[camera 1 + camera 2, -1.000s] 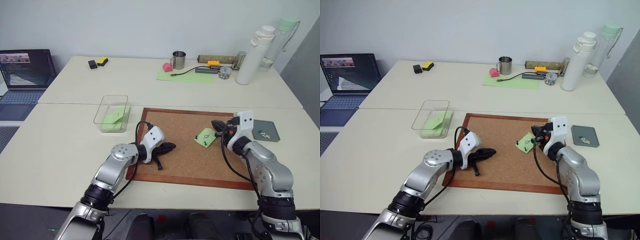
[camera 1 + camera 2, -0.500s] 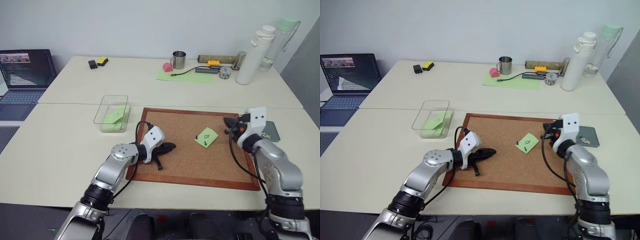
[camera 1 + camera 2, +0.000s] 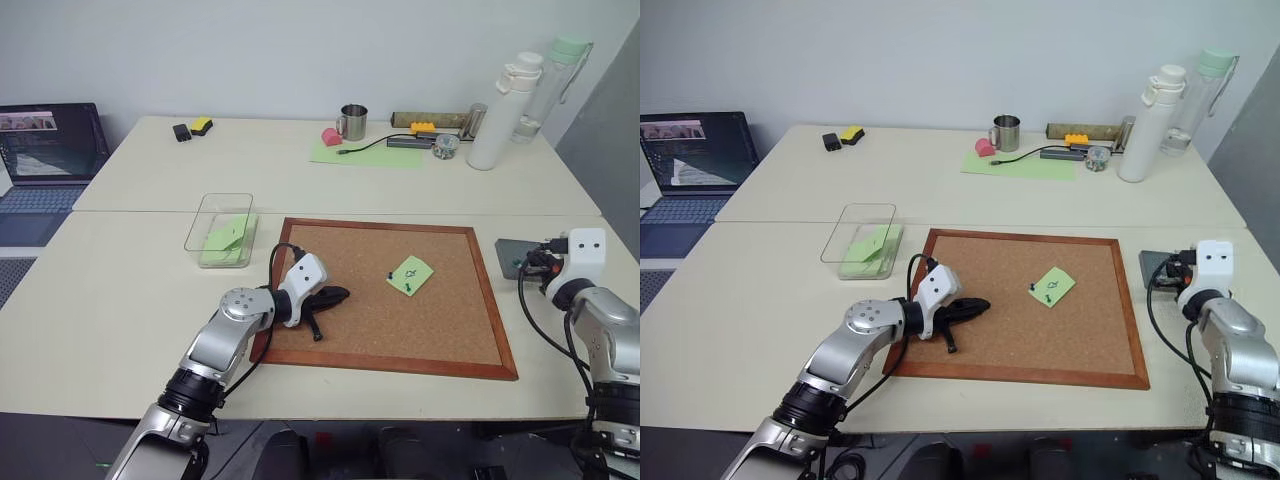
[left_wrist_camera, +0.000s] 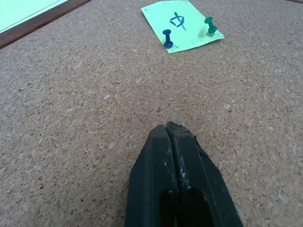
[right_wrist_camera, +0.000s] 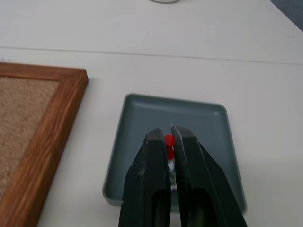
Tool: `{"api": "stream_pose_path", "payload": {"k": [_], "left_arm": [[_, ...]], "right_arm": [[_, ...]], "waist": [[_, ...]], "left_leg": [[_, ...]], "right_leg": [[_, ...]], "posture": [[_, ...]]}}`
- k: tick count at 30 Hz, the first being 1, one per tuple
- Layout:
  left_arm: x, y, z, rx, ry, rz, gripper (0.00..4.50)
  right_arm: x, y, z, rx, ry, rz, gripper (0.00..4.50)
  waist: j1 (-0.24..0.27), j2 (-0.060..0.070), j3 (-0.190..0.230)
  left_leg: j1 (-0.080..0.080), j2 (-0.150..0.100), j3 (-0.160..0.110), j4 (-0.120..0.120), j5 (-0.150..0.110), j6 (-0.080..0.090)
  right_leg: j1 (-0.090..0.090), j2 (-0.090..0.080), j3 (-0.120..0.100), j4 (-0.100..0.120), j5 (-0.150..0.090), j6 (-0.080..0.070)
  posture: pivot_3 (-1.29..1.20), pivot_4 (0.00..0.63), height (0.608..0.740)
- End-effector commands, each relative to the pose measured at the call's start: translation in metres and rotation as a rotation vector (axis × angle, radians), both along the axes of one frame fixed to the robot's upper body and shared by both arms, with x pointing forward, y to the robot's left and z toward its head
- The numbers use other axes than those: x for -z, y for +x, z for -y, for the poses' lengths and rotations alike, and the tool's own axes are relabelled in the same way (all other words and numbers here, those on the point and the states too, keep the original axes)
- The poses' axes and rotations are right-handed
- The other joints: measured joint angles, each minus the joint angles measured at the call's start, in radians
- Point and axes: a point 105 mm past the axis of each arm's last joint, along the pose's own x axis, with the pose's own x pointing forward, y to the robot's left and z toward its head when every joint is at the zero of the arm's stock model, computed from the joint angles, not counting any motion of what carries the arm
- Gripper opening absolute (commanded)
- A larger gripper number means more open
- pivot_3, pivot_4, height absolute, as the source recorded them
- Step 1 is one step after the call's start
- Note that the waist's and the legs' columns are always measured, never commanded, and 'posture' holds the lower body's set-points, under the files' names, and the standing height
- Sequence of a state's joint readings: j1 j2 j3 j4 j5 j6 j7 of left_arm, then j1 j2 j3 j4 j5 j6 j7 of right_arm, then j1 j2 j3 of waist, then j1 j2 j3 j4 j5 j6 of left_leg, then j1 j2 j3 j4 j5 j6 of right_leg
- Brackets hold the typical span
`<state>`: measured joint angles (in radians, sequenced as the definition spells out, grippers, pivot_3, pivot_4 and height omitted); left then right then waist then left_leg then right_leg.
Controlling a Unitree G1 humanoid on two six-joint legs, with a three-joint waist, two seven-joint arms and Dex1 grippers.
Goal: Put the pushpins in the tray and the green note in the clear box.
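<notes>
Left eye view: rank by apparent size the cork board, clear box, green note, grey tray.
1. Wood-framed brown cork board
2. Clear rectangular plastic box
3. Dark grey square tray, partly hidden by the right gripper, so its rank over the note is unsure
4. Light green square note

Green note (image 4: 182,24), small light green square with black scribble, flat on the corkboard, held by a blue pushpin (image 4: 167,38) and a teal pushpin (image 4: 210,25), both upright. Red pushpin (image 5: 168,142) pinched above the dark grey tray (image 5: 142,137), probably not yet resting in it. Clear box (image 3: 208,215) left of board, holds green paper.
</notes>
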<state>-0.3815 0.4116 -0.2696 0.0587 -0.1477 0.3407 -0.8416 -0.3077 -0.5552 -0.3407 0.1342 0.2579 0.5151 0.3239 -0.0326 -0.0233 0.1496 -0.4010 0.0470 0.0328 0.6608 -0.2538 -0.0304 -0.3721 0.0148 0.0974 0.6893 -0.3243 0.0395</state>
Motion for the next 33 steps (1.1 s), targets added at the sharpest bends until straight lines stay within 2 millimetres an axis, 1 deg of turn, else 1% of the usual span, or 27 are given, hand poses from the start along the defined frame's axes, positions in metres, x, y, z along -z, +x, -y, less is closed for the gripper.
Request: {"api": "stream_pose_path", "payload": {"k": [1,2,3,7,9,11,13,14,15,16,18,19,20,22,23,28,33], "left_arm": [[0.02,-0.002,-0.012,-0.04,0.063,-0.07,0.0],[0.02,-0.002,-0.012,-0.041,0.063,-0.07,0.0],[0.02,-0.003,-0.012,-0.041,0.063,-0.071,0.0],[0.021,-0.003,-0.013,-0.046,0.063,-0.071,0.0],[0.02,-0.003,-0.013,-0.048,0.061,-0.073,0.0],[0.021,-0.004,-0.012,-0.048,0.059,-0.075,0.0],[0.021,-0.005,-0.012,-0.047,0.059,-0.076,0.0],[0.021,-0.005,-0.012,-0.048,0.058,-0.077,0.0],[0.021,-0.005,-0.012,-0.048,0.057,-0.077,0.0],[0.021,-0.005,-0.012,-0.048,0.057,-0.077,0.0],[0.021,-0.005,-0.012,-0.047,0.058,-0.078,0.0],[0.021,-0.005,-0.012,-0.047,0.058,-0.078,0.0],[0.021,-0.005,-0.012,-0.045,0.059,-0.078,0.0],[0.021,-0.005,-0.012,-0.043,0.06,-0.078,0.0],[0.021,-0.005,-0.012,-0.041,0.06,-0.078,0.0],[0.02,-0.005,-0.011,-0.039,0.06,-0.077,0.0],[0.02,-0.006,-0.011,-0.037,0.062,-0.079,0.0]], "right_arm": [[-0.015,0.007,0.005,0.0,0.003,0.057,0.29],[-0.014,0.008,0.007,0.003,0.007,0.057,0.56],[-0.014,0.009,0.008,0.004,0.011,0.058,0.65],[-0.017,0.012,0.011,0.001,0.01,0.068,1.51],[-0.021,0.013,0.01,-0.007,0.015,0.08,1.89],[-0.023,0.012,0.009,-0.021,0.019,0.091,2.37],[-0.028,0.01,0.005,-0.042,-0.001,0.112,2.7],[-0.031,0.009,-0.001,-0.078,-0.016,0.128,2.9],[-0.034,0.007,-0.01,-0.124,-0.021,0.142,3.19],[-0.036,0.004,-0.023,-0.188,-0.012,0.151,3.31],[-0.032,-0.012,-0.067,-0.404,-0.013,0.132,3.31],[-0.03,-0.019,-0.08,-0.471,-0.018,0.12,3.31],[-0.024,-0.029,-0.099,-0.562,-0.025,0.097,3.31],[-0.016,-0.046,-0.129,-0.691,-0.02,0.068,3.31],[-0.014,-0.052,-0.14,-0.734,-0.015,0.059,3.31],[-0.009,-0.067,-0.177,-0.849,0.014,0.042,3.31],[0.0,-0.06,-0.187,-0.832,-0.003,0.024,3.31]], "waist": [[0.0,0.0,0.0],[0.0,0.0,0.0],[0.0,0.0,0.0],[0.0,0.0,0.0],[0.0,0.0,0.0],[0.0,0.0,0.0],[0.0,0.0,0.0],[0.0,0.0,0.0],[0.0,0.0,0.0],[0.0,0.0,0.0],[0.0,0.0,0.0],[-0.002,0.0,0.0],[-0.001,0.0,0.0],[-0.001,0.0,0.0],[-0.001,0.0,0.0],[-0.002,-0.001,0.001],[-0.002,-0.001,0.001]], "left_leg": [[0.0,0.0,0.0,0.0,0.0,0.0],[0.0,0.0,0.0,0.0,0.0,0.0],[0.0,0.0,0.0,0.0,0.0,0.0],[0.0,0.0,0.0,0.0,0.0,0.0],[0.0,0.0,0.0,0.0,0.0,0.0],[0.0,0.001,0.0,0.0,0.0,0.0],[0.0,0.001,0.0,0.0,0.0,0.0],[0.0,0.001,0.0,0.0,0.0,0.0],[0.0,0.001,0.0,-0.001,0.0,0.0],[0.0,0.001,0.0,-0.001,0.0,0.0],[0.0,0.001,0.0,-0.001,0.0,0.0],[0.0,0.001,0.0,-0.002,0.0,0.0],[0.0,0.001,0.0,-0.002,0.0,0.0],[0.0,0.001,-0.001,-0.002,0.0,0.0],[0.0,0.002,-0.001,-0.002,0.0,0.0],[0.0,0.002,-0.001,-0.001,0.0,0.0],[0.0,0.002,-0.001,-0.001,0.0,0.0]], "right_leg": [[0.0,0.0,0.0,0.0,0.0,0.0],[0.0,0.0,0.0,0.0,0.0,0.0],[0.0,0.0,0.0,0.0,0.0,0.0],[0.0,0.0,0.0,-0.001,0.0,0.0],[0.0,0.0,0.0,-0.001,0.0,0.0],[0.0,0.0,0.0,-0.001,0.0,0.0],[0.0,0.0,0.0,-0.001,0.0,0.0],[0.0,0.0,0.0,-0.001,0.0,0.0],[0.0,0.0,0.0,-0.001,0.0,0.0],[0.0,0.0,0.0,-0.001,0.0,0.0],[0.0,0.0,0.0,-0.002,0.0,0.0],[0.0,0.0,0.0,-0.002,0.0,0.0],[0.0,0.001,0.0,-0.002,0.0,0.0],[0.001,0.001,-0.001,-0.003,0.0,0.0],[0.001,0.001,-0.001,-0.003,0.0,0.0],[0.001,0.0,-0.001,-0.003,0.0,0.0],[0.001,0.0,-0.001,-0.004,0.0,0.0]], "posture": [[0.0,0.15,0.74],[0.0,0.15,0.74],[0.0,0.15,0.74],[0.0,0.15,0.74],[0.0,0.15,0.74],[0.0,0.15,0.74],[0.0,0.15,0.74],[0.0,0.15,0.74],[0.0,0.15,0.74],[0.0,0.15,0.74],[0.0,0.15,0.74],[0.0,0.15,0.74],[0.0,0.15,0.74],[0.0,0.15,0.74],[0.0,0.15,0.74],[0.0,0.15,0.74],[0.0,0.15,0.74]]}}
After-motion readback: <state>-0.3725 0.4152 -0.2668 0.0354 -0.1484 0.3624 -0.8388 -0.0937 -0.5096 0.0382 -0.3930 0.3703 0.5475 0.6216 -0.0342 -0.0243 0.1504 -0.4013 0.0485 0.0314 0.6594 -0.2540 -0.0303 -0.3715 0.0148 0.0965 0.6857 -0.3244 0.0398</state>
